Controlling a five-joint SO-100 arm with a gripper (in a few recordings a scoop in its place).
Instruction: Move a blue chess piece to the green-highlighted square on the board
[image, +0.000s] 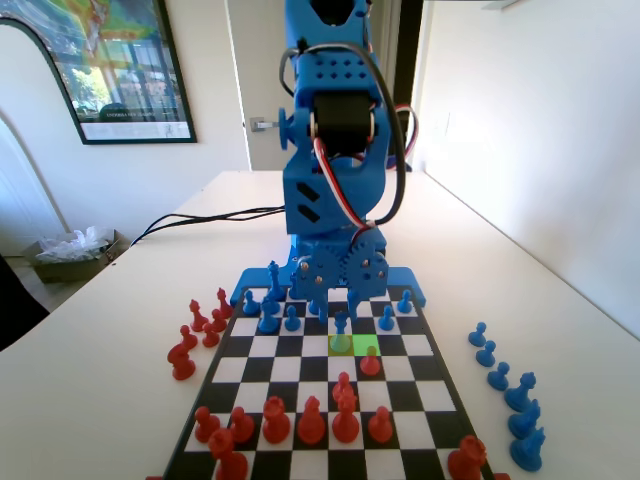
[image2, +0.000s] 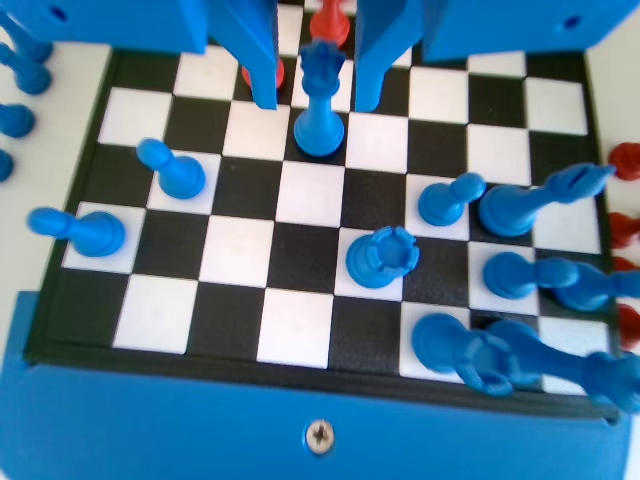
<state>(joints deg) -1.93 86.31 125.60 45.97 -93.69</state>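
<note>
The white table (image: 520, 280) is carrying the board (image: 260, 345), with red pieces (image: 195, 335) near its left edge and blue pieces (image: 505, 390) near its right, fixed view.

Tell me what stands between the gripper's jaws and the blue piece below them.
Nothing. In the wrist view the gripper hangs open with one jaw on each side of the blue piece, and the gaps between each jaw and the piece show just board and red pieces beyond.

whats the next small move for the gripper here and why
Probably lower a little and close on the blue chess piece. In the wrist view the gripper is open, one jaw on each side of the piece's upper part, neither clearly touching it. In the fixed view the piece stands on the duller yellow-olive cell, beside the green-highlighted square, in front of which a red piece seems to stand.
</note>
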